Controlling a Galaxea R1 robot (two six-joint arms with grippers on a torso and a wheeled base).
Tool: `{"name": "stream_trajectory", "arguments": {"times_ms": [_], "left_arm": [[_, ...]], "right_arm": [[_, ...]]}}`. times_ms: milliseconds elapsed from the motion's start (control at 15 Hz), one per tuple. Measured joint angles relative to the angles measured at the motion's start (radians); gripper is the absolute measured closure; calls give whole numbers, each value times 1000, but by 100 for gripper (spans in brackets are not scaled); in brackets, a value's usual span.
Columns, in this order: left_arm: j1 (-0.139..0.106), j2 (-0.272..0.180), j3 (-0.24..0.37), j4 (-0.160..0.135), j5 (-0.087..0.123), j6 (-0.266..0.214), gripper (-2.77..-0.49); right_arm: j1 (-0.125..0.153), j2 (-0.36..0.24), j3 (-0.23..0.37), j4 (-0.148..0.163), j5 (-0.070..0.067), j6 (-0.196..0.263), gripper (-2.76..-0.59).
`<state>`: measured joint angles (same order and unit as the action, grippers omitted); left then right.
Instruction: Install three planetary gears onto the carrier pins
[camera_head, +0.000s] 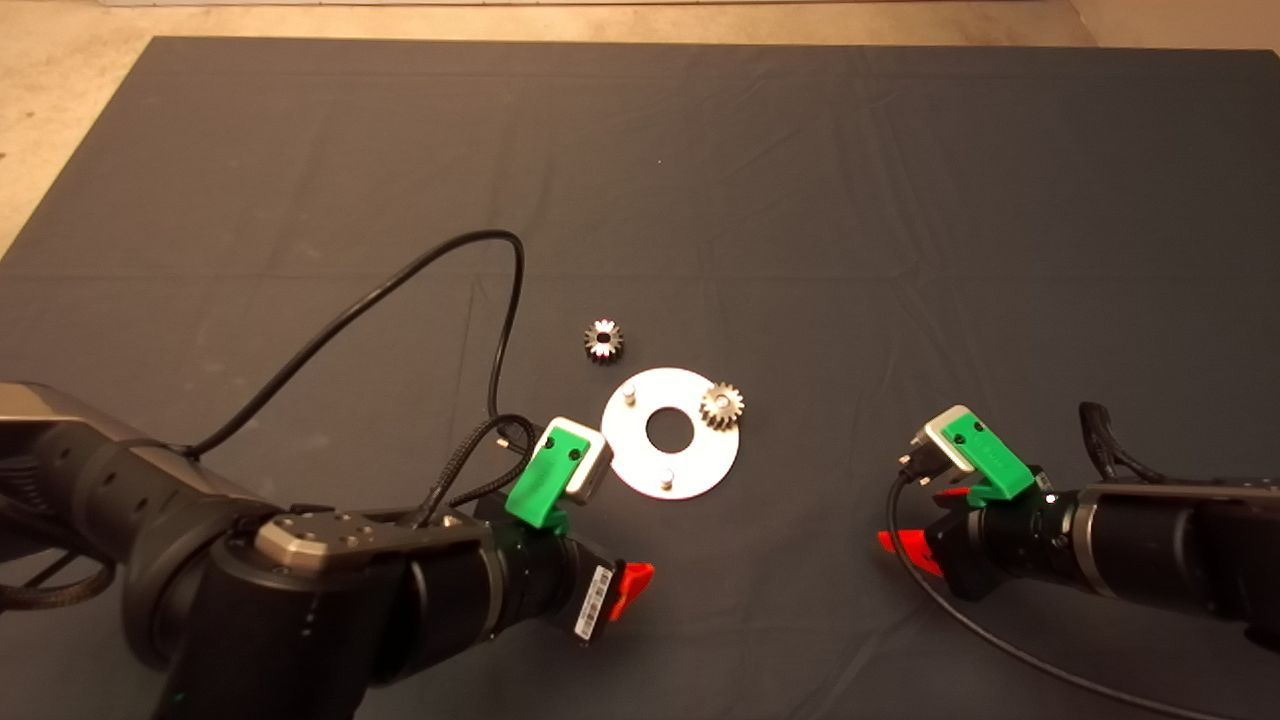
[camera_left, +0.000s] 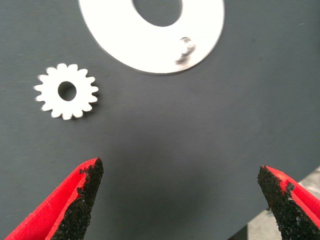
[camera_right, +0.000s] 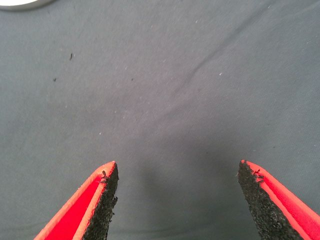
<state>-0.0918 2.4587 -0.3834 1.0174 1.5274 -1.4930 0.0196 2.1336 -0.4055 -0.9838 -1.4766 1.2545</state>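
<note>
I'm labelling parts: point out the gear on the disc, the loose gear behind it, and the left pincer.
Gear on the disc (camera_head: 721, 405), head view, its hub.
Loose gear (camera_head: 603, 340), head view, rim beside the bore.
Left pincer (camera_left: 180, 187), left wrist view, midway between fingertips.

The disc (camera_left: 155, 47) is cut off by the left wrist picture's edge, so only part of its rim, part of the central hole and one blurred carrier pin (camera_left: 184, 51) show there. In the right wrist view only a sliver of the disc (camera_right: 20, 4) shows at a corner. In the head view the left gripper (camera_head: 628, 588) is mostly hidden behind its own wrist, with one red fingertip showing. A third gear (camera_left: 66, 91) lies hidden beneath that arm in the head view
</note>
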Motion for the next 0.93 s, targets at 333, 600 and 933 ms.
{"name": "stream_trajectory", "arguments": {"times_ms": [333, 600, 933], "left_arm": [[0, -30, -12, -1, 0, 65, -222], [0, -33, -64, -1, -1, 122, -222], [0, -36, -135, 0, -1, 201, -222]], "right_arm": [[2, -12, 0, -4, 37, 0, -176], [3, -74, 1, -6, 125, 0, -176], [3, -124, 1, -7, 191, 0, -176]]}}
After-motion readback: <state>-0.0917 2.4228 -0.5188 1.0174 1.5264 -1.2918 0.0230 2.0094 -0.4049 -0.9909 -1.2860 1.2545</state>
